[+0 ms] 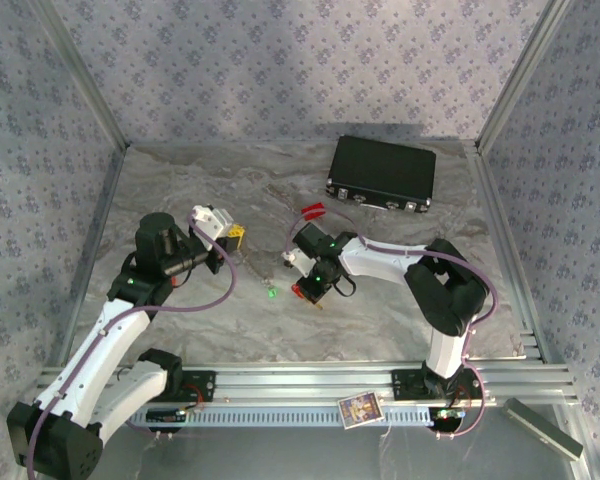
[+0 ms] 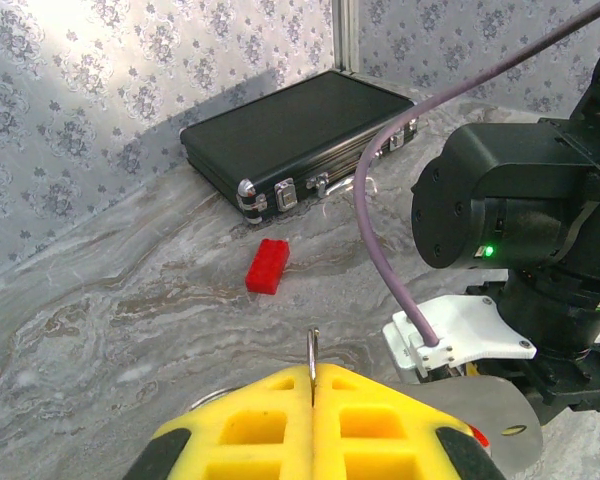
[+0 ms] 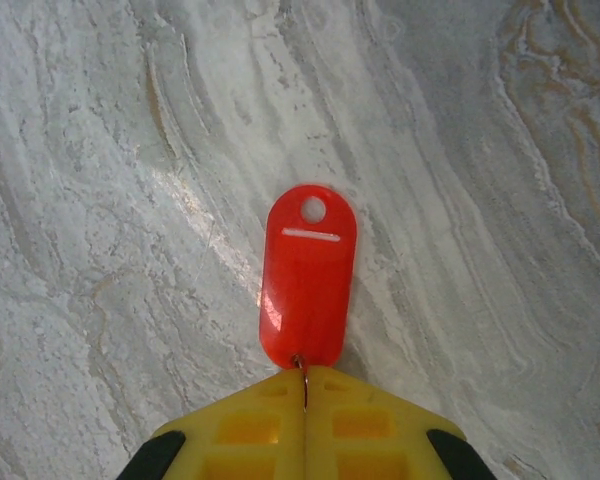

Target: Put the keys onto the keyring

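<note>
Red plastic, light and slick by our reckoning: our right gripper, closed, holds the red key by its thin metal end, eyehole free, low over the table. Our left gripper pinches the stiff wire keyring; the green key lies nearby.

No text is legible; the small card is blurred.

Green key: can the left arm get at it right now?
Probably not to grasp: the green key lies uncovered close by, but the left end effector is shut on the keyring.
</note>
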Robot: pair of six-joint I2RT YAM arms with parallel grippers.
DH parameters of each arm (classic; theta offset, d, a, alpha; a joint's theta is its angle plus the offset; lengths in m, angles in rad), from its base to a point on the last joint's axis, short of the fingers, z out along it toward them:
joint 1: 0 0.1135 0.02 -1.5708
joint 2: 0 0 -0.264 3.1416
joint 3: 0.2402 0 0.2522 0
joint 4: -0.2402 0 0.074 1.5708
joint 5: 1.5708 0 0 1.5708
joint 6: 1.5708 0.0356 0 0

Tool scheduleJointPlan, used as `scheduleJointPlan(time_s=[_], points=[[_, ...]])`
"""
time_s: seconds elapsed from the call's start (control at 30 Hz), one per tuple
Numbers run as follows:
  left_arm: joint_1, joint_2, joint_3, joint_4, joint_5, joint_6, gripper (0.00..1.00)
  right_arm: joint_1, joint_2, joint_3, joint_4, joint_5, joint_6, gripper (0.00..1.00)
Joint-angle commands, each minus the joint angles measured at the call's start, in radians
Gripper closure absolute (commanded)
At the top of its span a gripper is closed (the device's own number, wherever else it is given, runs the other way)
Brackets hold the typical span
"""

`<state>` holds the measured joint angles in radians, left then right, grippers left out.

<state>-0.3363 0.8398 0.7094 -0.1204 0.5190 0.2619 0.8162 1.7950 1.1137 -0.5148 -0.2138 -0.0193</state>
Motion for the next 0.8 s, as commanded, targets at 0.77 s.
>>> scheduleJointPlan(time_s=[0.77], points=[[-0.085,0.001,0.039,-0.03,0.101,0.129,1.0,-0.005,-0.58,-0.179,0.191,0.075,-0.181,1.0]])
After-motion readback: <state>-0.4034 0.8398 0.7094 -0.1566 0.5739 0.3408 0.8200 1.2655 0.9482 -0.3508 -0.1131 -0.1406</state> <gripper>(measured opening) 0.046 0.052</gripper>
